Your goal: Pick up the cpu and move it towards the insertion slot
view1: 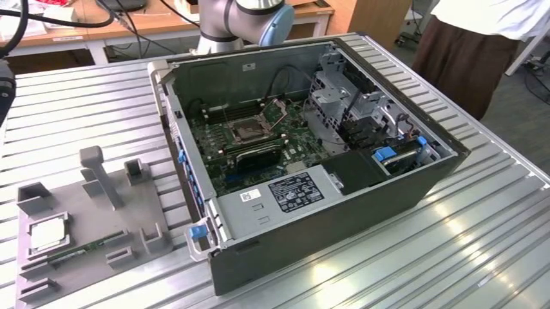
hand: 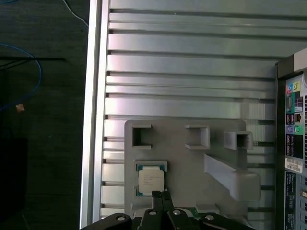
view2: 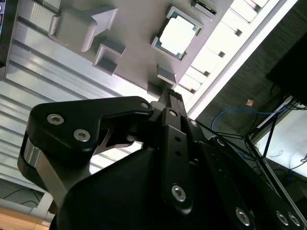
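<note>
A slatted metal table (view1: 481, 244) carries an open computer case (view1: 344, 232). A grey tray (view1: 69, 203) lies beside it on the exterior view's left. The case's side wall and the tray's upright post (view1: 102, 177) stand between the tray and the insertion slot (view1: 251, 131) on the green board. The cpu (hand: 151, 179) lies flat in a tray pocket, near a memory stick (view1: 86, 248). The gripper (hand: 160, 194) hangs above the chip's edge, fingers pressed together and holding nothing.
</note>
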Tool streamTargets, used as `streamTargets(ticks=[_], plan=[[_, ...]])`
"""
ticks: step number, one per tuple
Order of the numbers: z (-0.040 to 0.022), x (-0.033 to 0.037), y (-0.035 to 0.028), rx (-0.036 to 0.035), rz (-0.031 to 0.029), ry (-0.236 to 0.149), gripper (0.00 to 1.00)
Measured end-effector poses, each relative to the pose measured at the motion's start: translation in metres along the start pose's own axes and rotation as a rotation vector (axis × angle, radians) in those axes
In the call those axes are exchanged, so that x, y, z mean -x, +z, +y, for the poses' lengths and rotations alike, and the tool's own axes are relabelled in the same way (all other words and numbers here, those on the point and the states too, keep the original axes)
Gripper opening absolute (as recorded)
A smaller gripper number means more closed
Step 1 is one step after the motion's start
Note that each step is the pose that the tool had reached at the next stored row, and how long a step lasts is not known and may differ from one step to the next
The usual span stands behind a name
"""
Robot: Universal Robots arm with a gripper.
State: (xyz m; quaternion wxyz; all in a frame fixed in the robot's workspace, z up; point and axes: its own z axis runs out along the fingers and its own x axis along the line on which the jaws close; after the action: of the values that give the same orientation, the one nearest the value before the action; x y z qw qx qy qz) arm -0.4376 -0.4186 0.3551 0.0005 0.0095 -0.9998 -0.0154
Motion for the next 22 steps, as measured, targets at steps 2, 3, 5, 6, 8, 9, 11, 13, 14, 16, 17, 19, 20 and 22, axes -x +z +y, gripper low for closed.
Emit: streamTargets(ticks=[2, 3, 5, 6, 8, 9, 11, 13, 14, 16, 17, 19, 20, 22], plan=[[-0.0024, 0.0000, 0.0015, 0.0000, -0.0001, 0.000, 0.11], [-0.0036, 0.0000, 0.0024, 0.0001, -0.0002, 0.000, 0.11], [-0.0060, -0.0001, 0.0042, 0.0001, -0.0001, 0.000, 0.11], [-0.0071, 0.0000, 0.0052, 0.0001, -0.0002, 0.000, 0.11], [-0.0082, -0.0001, 0.0077, 0.0001, -0.0003, 0.000, 0.11], [-0.0085, -0.0002, 0.0090, 0.0000, -0.0001, 0.000, 0.11], [-0.0089, -0.0002, 0.0112, -0.0002, -0.0001, 0.000, 0.11], [-0.0090, -0.0001, 0.0114, -0.0004, 0.0001, 0.000, 0.11], [-0.0090, -0.0001, 0.0114, -0.0004, 0.0002, 0.000, 0.11], [-0.0090, -0.0001, 0.0115, -0.0003, 0.0000, 0.000, 0.11], [-0.0090, -0.0001, 0.0115, -0.0003, 0.0000, 0.000, 0.11], [-0.0090, -0.0001, 0.0122, -0.0001, -0.0004, 0.000, 0.11], [-0.0090, -0.0001, 0.0131, 0.0000, -0.0005, 0.000, 0.11], [-0.0095, -0.0001, 0.0144, -0.0003, 0.0000, 0.000, 0.11]])
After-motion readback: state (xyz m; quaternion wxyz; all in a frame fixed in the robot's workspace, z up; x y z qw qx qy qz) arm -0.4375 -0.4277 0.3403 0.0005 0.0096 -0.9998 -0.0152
